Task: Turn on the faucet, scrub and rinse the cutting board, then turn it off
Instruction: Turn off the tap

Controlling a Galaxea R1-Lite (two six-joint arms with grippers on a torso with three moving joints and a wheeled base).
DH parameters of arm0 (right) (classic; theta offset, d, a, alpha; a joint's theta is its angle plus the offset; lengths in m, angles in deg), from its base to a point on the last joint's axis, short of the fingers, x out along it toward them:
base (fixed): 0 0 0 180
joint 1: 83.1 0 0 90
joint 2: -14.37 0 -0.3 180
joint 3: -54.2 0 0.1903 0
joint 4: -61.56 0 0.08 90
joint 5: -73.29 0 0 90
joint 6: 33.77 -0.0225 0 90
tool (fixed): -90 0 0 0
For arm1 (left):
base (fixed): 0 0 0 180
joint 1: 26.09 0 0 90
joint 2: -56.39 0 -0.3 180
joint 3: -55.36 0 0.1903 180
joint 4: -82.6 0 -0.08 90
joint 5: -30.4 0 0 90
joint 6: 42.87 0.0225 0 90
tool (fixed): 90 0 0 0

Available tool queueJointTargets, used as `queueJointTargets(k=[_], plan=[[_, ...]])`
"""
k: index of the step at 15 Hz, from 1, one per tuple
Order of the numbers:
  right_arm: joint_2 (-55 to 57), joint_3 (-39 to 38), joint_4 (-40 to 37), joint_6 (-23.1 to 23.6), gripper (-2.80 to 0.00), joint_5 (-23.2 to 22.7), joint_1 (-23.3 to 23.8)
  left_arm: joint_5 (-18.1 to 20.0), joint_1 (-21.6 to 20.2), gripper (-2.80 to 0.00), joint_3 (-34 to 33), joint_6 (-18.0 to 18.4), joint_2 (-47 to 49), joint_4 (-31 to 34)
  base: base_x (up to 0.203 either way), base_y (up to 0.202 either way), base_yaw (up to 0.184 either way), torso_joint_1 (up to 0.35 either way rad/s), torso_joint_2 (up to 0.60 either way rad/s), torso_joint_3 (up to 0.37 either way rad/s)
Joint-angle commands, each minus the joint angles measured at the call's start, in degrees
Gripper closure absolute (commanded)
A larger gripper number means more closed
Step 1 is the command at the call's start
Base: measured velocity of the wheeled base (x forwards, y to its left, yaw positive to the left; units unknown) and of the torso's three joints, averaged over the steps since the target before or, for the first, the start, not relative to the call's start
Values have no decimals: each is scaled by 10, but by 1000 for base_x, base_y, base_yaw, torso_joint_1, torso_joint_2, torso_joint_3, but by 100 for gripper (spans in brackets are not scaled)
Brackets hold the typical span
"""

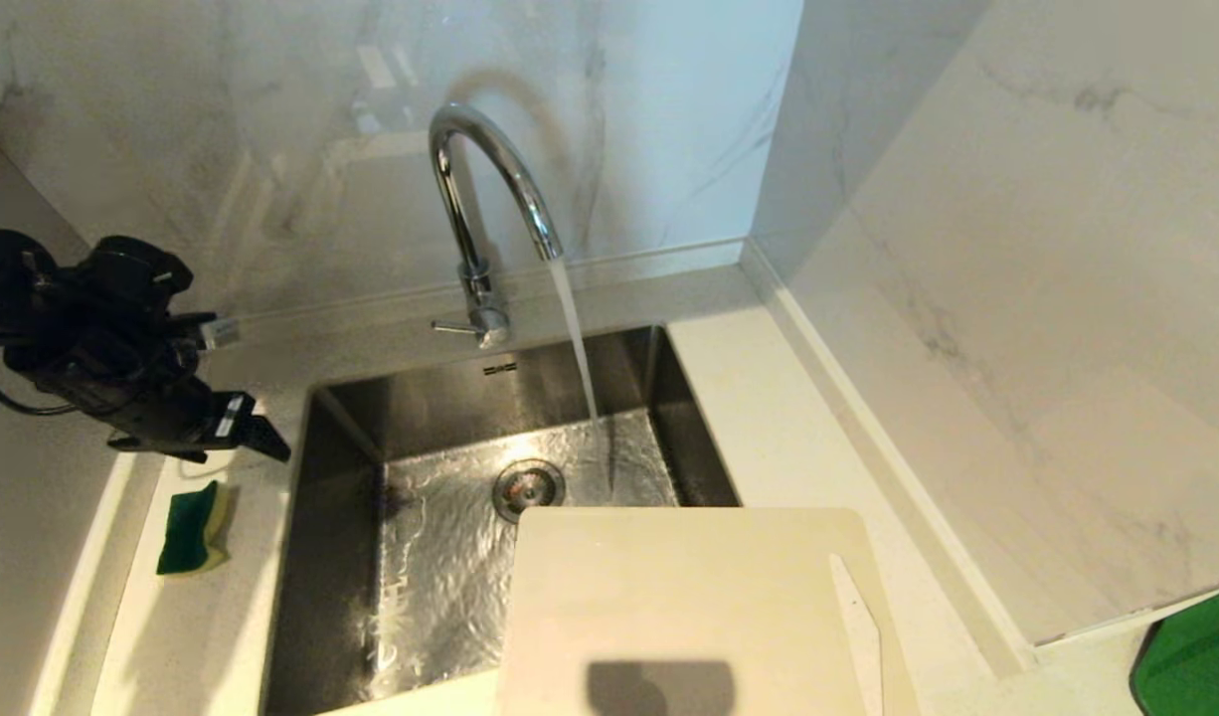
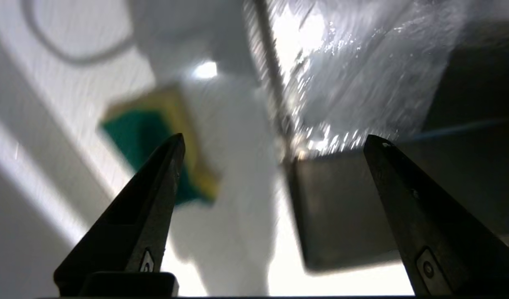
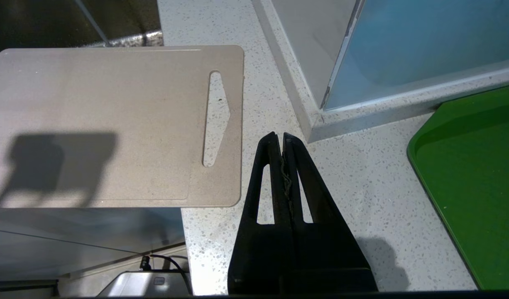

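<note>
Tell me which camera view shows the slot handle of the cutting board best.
The right wrist view: the whole slot handle of the cutting board lies in plain sight. The head view shows it only partly, at the frame's lower edge. The left wrist view shows none of it.

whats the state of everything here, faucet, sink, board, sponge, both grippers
faucet: on, water streaming into the sink
sink: wet, basin floor rippling with water
cutting board: lying flat, partly over the sink's near right corner, not under the stream
sponge: on the counter left of the sink, untouched
left gripper: open, empty, above the sponge area
right gripper: shut, empty, parked over the counter
</note>
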Motion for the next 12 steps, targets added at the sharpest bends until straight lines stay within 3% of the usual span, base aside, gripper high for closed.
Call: queueJointTargets(k=[1,2,6,12], plan=[[0,0,0,0,0,0,0,0,45,-235,15,2,10,-29,0,0,0,0,0,0],[0,0,0,0,0,0,0,-1,65,0,28,1,20,-32,0,0,0,0,0,0],[0,0,0,0,0,0,0,-12,135,0,93,-13,58,-44,0,0,0,0,0,0],[0,0,0,0,0,0,0,-17,181,0,178,-33,105,-69,0,0,0,0,0,0]])
